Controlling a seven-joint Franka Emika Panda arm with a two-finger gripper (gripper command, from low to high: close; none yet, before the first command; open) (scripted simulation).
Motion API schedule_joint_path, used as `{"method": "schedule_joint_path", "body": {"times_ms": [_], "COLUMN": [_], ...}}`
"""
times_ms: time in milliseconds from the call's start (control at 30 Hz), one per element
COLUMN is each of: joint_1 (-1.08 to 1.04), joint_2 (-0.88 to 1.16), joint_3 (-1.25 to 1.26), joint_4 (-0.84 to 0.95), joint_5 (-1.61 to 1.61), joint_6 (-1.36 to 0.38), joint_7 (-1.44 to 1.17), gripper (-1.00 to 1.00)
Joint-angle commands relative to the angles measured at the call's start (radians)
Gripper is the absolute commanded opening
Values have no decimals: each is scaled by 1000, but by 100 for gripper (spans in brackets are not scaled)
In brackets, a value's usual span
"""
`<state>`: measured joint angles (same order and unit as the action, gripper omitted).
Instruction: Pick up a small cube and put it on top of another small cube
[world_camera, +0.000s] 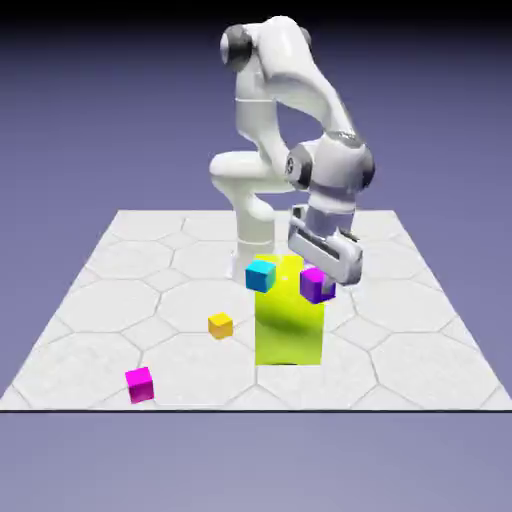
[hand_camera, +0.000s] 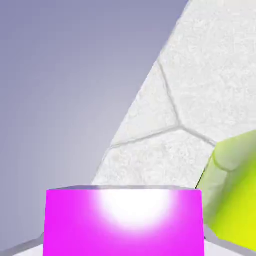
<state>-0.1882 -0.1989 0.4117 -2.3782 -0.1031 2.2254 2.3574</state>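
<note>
The purple cube (world_camera: 316, 286) is small and glossy, deep violet on its shaded sides in the exterior view; from the hand it looks a hot pink-violet, with a white glare burning across its upper part. It sits between the fingers (hand_camera: 227, 249), which are pinching it from both sides, and in the hand view it's big enough to hide most of them. As for which way it points, one face lies square to the hand view, its top edge running nearly level from side to side. In the exterior view it looks turned, a corner towards me and a little tipped, like the hand above it. Its sides look equal, so I can't pick out a long axis.

It's over the half of the desk (world_camera: 420, 340) on the exterior view's right, seen against the upper right corner of a big yellow-green block (world_camera: 290, 335). I can't tell whether it touches that block. The cyan cube (world_camera: 261, 276) shows against the block's upper left corner, apart from the purple one. Farther out to the exterior view's left is the orange cube (world_camera: 220, 326), and beyond it the magenta cube (world_camera: 139, 385), close to the desk's near edge, towards the near left corner.
</note>
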Motion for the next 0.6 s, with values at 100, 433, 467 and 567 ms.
{"method": "schedule_joint_path", "body": {"times_ms": [100,433,467,567], "joint_1": [-145,-332,-333,-330], "joint_2": [-140,-249,-241,-256], "joint_3": [69,181,185,178], "joint_4": [-22,-167,-181,-152], "joint_5": [86,179,177,180], "joint_6": [-138,-130,-109,-152], "joint_7": [135,322,325,319], "gripper": [-100,-100,-100,100]}}
